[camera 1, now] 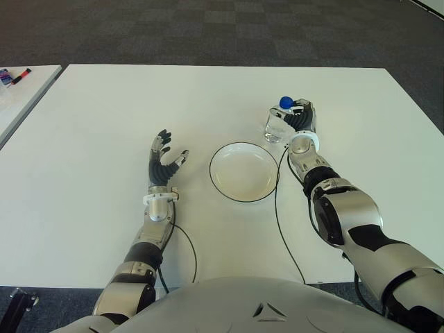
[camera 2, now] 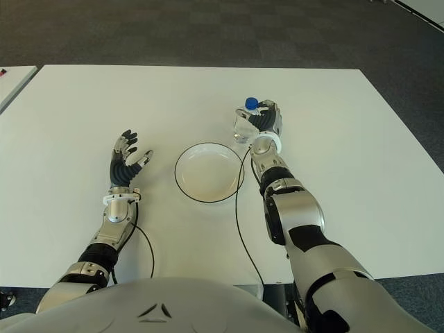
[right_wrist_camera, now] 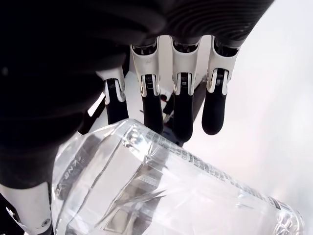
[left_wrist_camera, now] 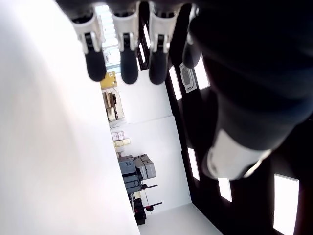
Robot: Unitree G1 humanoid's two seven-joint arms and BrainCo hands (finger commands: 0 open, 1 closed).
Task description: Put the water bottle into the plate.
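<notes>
While the left hand (camera 1: 163,161) waits open-fingered on the left side of the round white black-rimmed plate (camera 1: 244,171), the right hand (camera 1: 298,119) is at the clear plastic blue-capped water bottle (camera 1: 278,122), just beyond the plate's far right rim. Its fingers (right_wrist_camera: 182,110) curve over the bottle and grip it against the thumb. A firm wrap should hold during lifting. The white table (camera 1: 97,125) offers wide open room, edges well away.
</notes>
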